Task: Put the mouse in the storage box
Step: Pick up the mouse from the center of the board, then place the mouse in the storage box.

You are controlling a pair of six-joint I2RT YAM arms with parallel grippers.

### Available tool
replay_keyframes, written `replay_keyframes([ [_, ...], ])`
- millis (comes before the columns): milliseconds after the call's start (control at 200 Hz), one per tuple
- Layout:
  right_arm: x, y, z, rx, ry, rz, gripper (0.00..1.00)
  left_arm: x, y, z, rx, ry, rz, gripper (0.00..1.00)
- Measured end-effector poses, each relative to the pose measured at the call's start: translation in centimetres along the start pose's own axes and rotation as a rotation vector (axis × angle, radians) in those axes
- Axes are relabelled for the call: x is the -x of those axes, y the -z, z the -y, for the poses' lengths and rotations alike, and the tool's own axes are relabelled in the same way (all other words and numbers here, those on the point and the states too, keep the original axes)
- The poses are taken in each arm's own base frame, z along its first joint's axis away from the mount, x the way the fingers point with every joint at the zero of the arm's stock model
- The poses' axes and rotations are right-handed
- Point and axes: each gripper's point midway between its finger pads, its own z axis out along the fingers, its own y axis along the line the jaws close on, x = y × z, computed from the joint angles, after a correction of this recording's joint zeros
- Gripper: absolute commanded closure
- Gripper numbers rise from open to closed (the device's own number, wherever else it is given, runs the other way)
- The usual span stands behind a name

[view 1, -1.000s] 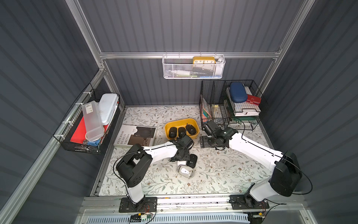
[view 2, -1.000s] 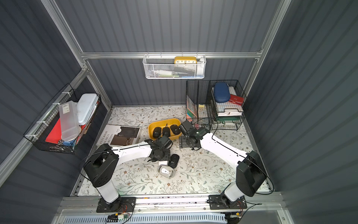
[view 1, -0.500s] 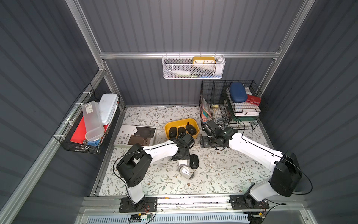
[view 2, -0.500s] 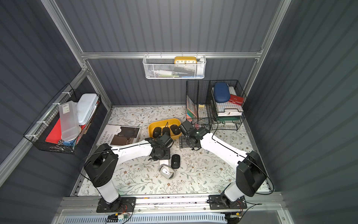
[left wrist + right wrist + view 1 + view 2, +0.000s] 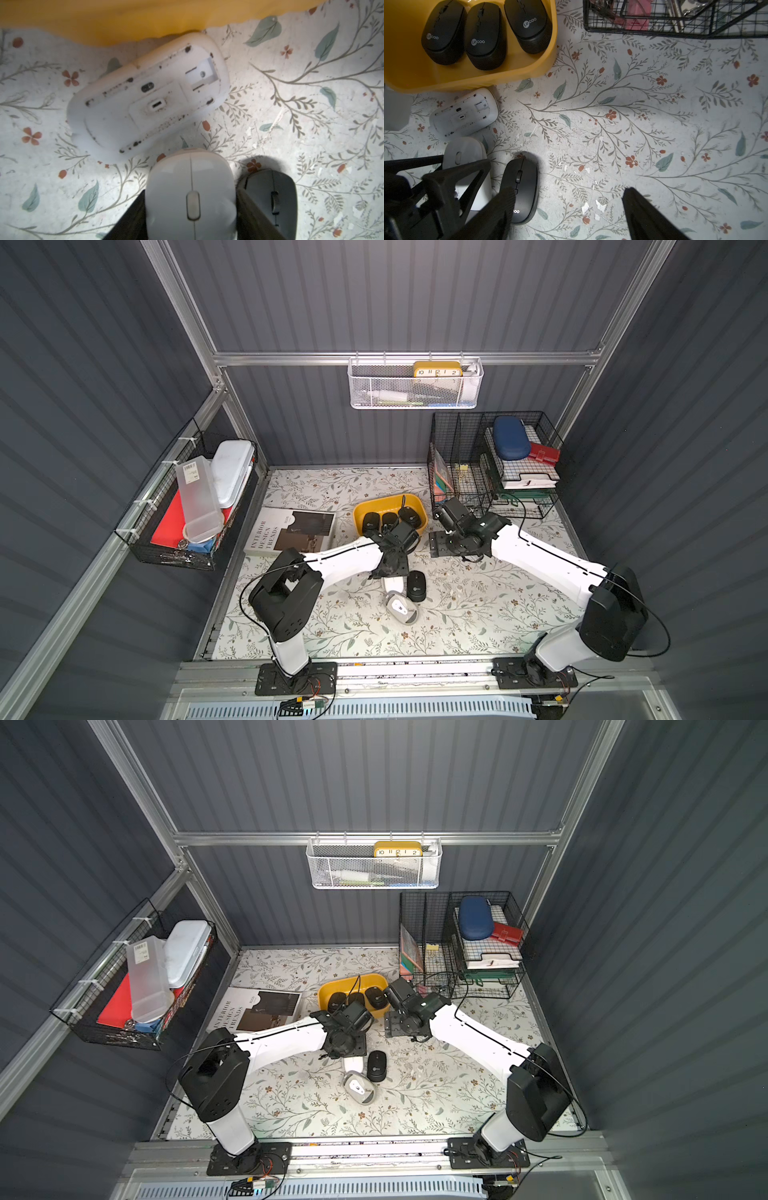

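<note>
The mustard-yellow storage box point(image 5: 390, 499) point(image 5: 508, 79) stands at mid-table with three black mice point(image 5: 388, 520) inside. Just in front of it, my left gripper point(image 5: 191, 203) is shut on a white mouse point(image 5: 190, 176) point(image 5: 394, 585), one dark finger point(image 5: 135, 209) against each side. A black mouse point(image 5: 416, 586) point(image 5: 520, 189) lies on the mat right beside the held one. My right gripper point(image 5: 571, 218) hangs open over the floral mat to the right of the box, nothing between its fingers point(image 5: 643, 214).
A white mouse on its back point(image 5: 464, 115) point(image 5: 145, 93) lies against the box's front wall. A grey mouse point(image 5: 401, 608) lies nearer the front. A black wire organiser point(image 5: 490, 464) stands back right, a book point(image 5: 291, 531) left of the box, a white mesh basket point(image 5: 415, 385) on the wall.
My left gripper's jaws have drawn in onto the white mouse and the hand has shifted slightly. The black mouse beside it has straightened. The right arm has stayed still.
</note>
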Motion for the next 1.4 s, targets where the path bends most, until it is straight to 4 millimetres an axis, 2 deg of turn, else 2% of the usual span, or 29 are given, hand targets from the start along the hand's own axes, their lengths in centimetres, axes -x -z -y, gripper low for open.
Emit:
replay_keyframes([
  [205, 0.0, 0.0, 0.0, 0.000, -0.002, 0.000, 0.14, 2.9, 1.5, 0.9, -0.031, 0.024, 0.057, 0.50],
  [450, 0.0, 0.0, 0.0, -0.001, -0.002, -0.001, 0.14, 6.0, 2.6, 0.7, -0.036, 0.037, 0.104, 0.50],
  [525, -0.1, -0.1, 0.1, -0.004, -0.002, -0.002, 0.14, 7.6, 3.1, 0.8, -0.039, 0.040, 0.125, 0.50],
  [660, -0.5, 0.0, 0.5, -0.008, -0.002, -0.002, 0.14, 11.8, 4.2, 1.0, -0.055, 0.050, 0.186, 0.50],
  [765, -0.6, 0.2, 0.7, -0.012, -0.005, 0.004, 0.14, 14.4, 4.4, 0.5, -0.054, 0.054, 0.219, 0.51],
  [951, -0.7, 0.5, 1.2, -0.019, -0.008, 0.014, 0.14, 18.1, 3.0, -0.5, -0.035, 0.053, 0.238, 0.52],
  [1096, -1.1, 0.4, 1.7, -0.025, -0.011, 0.010, 0.14, 20.1, 1.5, 0.1, -0.039, 0.034, 0.237, 0.52],
  [1261, -1.5, 0.2, 2.1, -0.035, -0.015, 0.004, 0.14, 21.5, 0.0, 1.4, -0.055, 0.008, 0.233, 0.53],
  [1401, -1.8, 0.0, 2.4, -0.039, -0.019, 0.001, 0.14, 21.5, -1.1, 1.9, -0.062, -0.009, 0.211, 0.53],
])
